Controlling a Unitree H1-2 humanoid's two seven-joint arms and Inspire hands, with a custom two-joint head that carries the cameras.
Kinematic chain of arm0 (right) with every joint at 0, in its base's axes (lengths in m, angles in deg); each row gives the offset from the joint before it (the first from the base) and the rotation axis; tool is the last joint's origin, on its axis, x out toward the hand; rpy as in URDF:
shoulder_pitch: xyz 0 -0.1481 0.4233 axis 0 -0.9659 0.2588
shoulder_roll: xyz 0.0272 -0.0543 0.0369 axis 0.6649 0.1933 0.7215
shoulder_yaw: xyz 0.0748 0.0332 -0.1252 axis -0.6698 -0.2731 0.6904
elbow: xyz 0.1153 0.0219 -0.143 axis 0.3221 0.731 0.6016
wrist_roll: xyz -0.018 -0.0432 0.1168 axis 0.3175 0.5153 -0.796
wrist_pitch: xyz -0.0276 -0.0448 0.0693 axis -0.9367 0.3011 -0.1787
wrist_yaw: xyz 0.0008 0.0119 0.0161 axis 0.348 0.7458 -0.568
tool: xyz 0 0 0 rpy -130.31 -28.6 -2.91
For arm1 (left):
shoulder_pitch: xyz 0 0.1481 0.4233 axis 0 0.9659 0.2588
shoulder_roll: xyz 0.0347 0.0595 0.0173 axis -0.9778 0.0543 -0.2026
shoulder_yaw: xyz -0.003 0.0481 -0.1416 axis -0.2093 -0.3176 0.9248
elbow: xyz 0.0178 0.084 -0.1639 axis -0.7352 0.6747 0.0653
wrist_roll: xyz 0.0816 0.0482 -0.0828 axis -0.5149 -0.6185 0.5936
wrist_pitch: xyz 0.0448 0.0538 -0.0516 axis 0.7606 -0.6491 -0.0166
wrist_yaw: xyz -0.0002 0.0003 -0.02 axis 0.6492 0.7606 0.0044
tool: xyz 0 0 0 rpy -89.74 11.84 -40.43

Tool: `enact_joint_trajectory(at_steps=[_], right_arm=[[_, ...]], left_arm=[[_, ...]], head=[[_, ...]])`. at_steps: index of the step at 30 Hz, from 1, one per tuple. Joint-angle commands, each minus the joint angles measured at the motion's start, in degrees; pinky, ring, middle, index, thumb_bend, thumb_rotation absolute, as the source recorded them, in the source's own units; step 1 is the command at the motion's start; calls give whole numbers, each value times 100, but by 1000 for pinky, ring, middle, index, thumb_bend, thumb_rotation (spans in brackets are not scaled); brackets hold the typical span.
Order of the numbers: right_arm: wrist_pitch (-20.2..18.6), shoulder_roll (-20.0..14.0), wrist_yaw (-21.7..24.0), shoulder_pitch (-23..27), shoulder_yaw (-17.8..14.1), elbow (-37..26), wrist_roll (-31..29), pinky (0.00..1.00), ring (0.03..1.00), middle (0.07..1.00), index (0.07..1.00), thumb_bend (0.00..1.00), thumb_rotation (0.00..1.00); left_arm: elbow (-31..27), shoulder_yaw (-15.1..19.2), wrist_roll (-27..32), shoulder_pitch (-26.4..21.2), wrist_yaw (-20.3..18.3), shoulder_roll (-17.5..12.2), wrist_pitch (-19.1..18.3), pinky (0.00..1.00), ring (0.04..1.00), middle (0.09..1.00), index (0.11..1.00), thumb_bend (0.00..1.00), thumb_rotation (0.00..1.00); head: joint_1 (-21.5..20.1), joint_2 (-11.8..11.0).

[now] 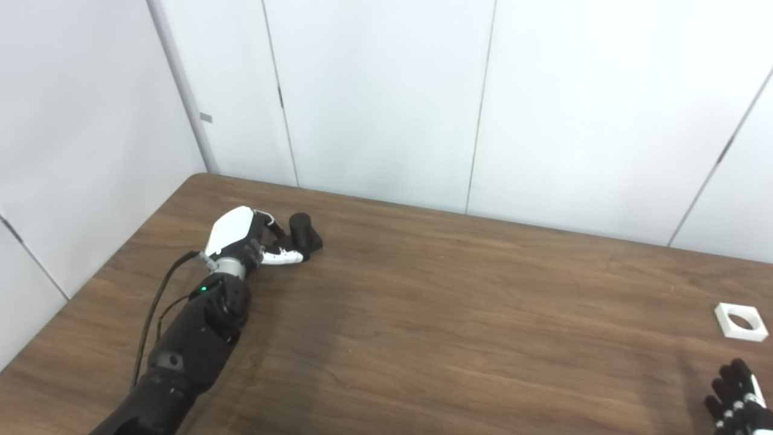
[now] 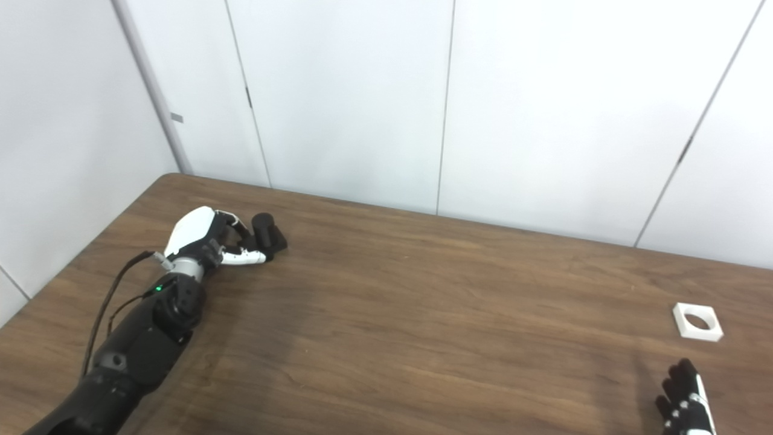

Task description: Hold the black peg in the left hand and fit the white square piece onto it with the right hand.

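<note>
The black peg (image 1: 305, 232) sits on the wooden table (image 1: 423, 314) at the far left, still resting on the tabletop. My left hand (image 1: 244, 238) is right beside it on its left; the thumb tip (image 1: 288, 258) lies at the peg's base and the curled fingers are close to its side, not closed around it. The white square piece (image 1: 741, 321) with a round hole lies flat at the far right. My right hand (image 1: 740, 399) is at the bottom right corner, below the piece and apart from it, fingers spread and empty.
White wall panels stand behind the table's far edge (image 1: 459, 212) and along its left side. The table's left edge (image 1: 102, 272) runs close to my left arm. Bare wood lies between the peg and the white piece.
</note>
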Motion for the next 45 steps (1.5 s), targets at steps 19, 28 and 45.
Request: enact_joint_trajectory(at_steps=[19,28,45], right_arm=[[-279,46,-85,119,126,-182,91,1000,1000,1000,1000,523,1000],[-417,45,-121,307,199,-261,235,1000,991,993,1000,556,1000],[-987,55,-211,497,305,-689,569,1000,981,971,987,621,1000]], left_arm=[[-2124,-733,-152,746,-908,141,223,1000,896,792,485,523,52],[-2736,-1071,-569,1170,-855,575,528,1000,907,805,485,523,53],[-3341,-1680,-1250,1553,-1452,1204,434,1000,928,820,485,523,54]], head=[[-568,219],[-816,311],[-1290,602]])
